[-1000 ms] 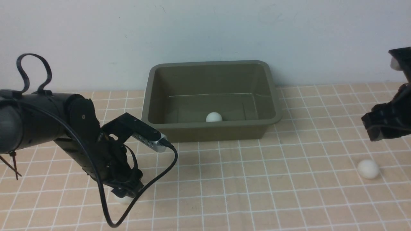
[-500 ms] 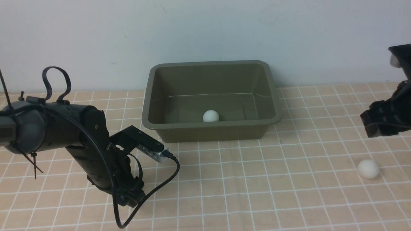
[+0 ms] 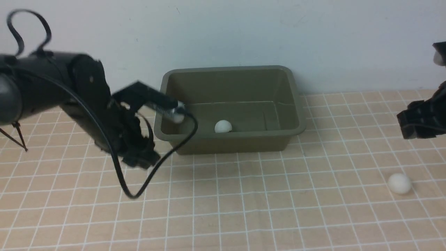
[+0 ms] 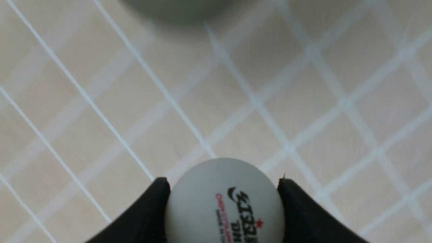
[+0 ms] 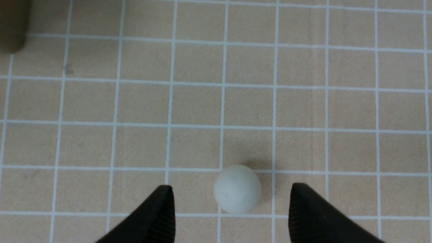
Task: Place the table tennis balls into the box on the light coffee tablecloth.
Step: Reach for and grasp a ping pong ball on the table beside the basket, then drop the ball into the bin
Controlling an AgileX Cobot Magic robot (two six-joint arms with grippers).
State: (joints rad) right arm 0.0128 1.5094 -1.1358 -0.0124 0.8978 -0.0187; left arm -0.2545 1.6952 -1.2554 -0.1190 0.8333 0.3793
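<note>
My left claw (image 3: 139, 158) is clenched on the printed ball (image 4: 224, 202). In the left wrist view, its two black fingers (image 4: 148, 216) press against opposite sides of the white ball, whose dark and red lettering faces the camera. In the front view this claw hangs above the light coffee tablecloth (image 3: 244, 195), and the ball is hidden behind the claw's own body. The box (image 3: 226, 144) stands near the left claw, ahead of it and to its right, with the near left corner closest. In the left wrist view that corner shows only as an olive blur (image 4: 175, 6) beyond the fingertips. A second ball (image 3: 223, 126) rests on the box floor by the near wall, farther to the right of my left claw. My right claw (image 3: 414, 122) is released, with its jaws spread wide and nothing between them touching. The plain ball (image 5: 238, 189) lies on the tablecloth below this claw. In the right wrist view it sits in the gap between the two fingers, clear of both. In the front view the same ball (image 3: 399, 183) sits on the cloth under the right claw and slightly nearer to me. It is well apart from the box, which lies far to this claw's left.
</note>
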